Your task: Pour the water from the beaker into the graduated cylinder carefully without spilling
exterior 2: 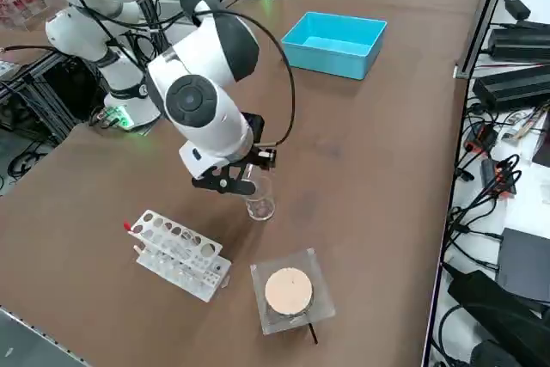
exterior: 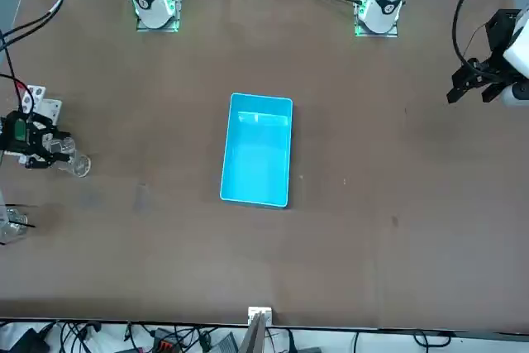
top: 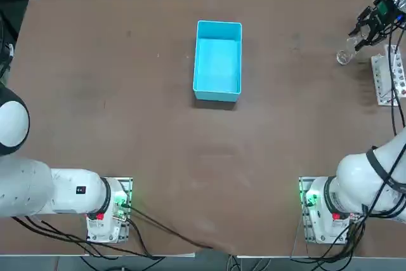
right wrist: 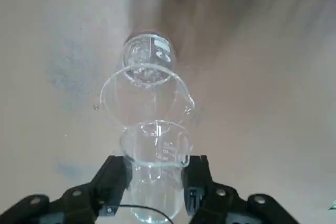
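You had the blue bin (top: 218, 61) mid-table. At its 3 o'clock, far out by the table edge, the right gripper (right wrist: 156, 184) was pinching the beaker (right wrist: 156, 174) just above a wider glass cup (exterior 2: 259, 199), with the white rack (top: 388, 79) at 5 o'clock of the gripper. A tan disc (exterior 2: 290, 291) stood just beside the rack.

Bright cyan bin (top: 218, 60) at upper centre of the top view, matte brown table (top: 127, 125), white test-tube rack (exterior 2: 178, 254) with red tip, clear beaker (right wrist: 156, 182) with faint white markings, black right gripper (right wrist: 156, 179), tan disc (exterior 2: 288, 290) on a clear block
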